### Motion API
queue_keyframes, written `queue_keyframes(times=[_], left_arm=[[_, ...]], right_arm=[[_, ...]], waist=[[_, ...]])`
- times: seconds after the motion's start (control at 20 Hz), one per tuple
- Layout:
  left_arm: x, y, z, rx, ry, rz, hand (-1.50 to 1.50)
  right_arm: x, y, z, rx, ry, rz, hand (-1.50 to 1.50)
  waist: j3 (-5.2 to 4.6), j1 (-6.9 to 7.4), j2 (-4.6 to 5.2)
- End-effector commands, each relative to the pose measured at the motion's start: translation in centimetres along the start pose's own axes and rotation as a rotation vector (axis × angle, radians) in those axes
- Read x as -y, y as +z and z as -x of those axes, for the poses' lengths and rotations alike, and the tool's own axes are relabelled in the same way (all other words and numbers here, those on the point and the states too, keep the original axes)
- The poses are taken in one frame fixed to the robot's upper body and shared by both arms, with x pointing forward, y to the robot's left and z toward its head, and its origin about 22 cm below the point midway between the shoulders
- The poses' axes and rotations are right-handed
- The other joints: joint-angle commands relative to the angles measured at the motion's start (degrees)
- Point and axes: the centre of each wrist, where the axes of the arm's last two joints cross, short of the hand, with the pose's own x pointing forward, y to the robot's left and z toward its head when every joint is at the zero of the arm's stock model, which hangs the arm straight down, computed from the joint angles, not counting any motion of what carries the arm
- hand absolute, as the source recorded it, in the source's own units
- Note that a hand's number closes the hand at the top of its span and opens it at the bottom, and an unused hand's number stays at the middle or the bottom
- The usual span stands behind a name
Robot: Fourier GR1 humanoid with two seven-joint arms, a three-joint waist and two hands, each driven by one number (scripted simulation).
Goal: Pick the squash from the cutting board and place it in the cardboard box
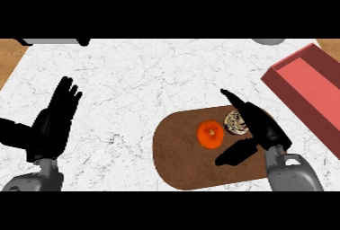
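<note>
the squash (210, 134) sits on the cutting board (178, 155), just left of the right hand (262, 128), fingers straight and holding nothing. left hand (51, 123) rests open. squash judged rigid, smooth (may slip): grasp across its widest part.

The squash (210, 134) is small, round and orange with a dark dot at its middle, and it sits on the upper middle part of the board (182, 157). The board is a brown slab with rounded corners, lying flat on the counter (133, 81). The box (310, 83), dark red outside and pink inside, lies open-topped and askew to the board's upper right, apart from it.
</note>
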Motion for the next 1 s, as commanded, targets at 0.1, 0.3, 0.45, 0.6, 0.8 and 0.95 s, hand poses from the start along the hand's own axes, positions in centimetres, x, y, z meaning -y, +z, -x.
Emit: queue_keyframes(times=[0.1,0.3,0.45,0.6,0.8,0.95], left_arm=[[-1.1,-0.4,-0.6,-0.006,-0.005,0.013,0.00],[-0.3,-1.2,-0.5,0.006,-0.001,-0.007,0.00],[-0.4,0.1,0.2,-0.011,-0.004,0.016,0.00],[0.1,-0.6,-0.9,-0.019,0.006,-0.005,0.00],[-0.4,-1.0,0.7,-0.004,0.006,0.008,0.00],[-0.4,-0.8,1.0,-0.002,-0.002,0.001,0.00]], right_arm=[[-0.4,-1.5,-0.1,-0.023,0.015,-0.006,-1.50],[0.3,-1.9,1.8,-0.008,0.005,-0.017,-1.50],[-2.8,-2.4,0.5,-0.002,0.005,-0.040,-1.50],[-2.4,-1.8,-0.2,-0.011,0.025,-0.050,-1.50],[-2.3,-1.6,1.2,-0.018,0.020,-0.045,-1.50],[-4.1,-3.7,-0.8,-0.028,0.038,-0.066,-1.50]], waist=[[0.00,0.04,0.00],[0.00,-0.06,0.02],[0.00,0.05,0.00],[0.00,-0.04,-0.03],[-0.01,-0.11,-0.01],[-0.01,0.07,0.03]])
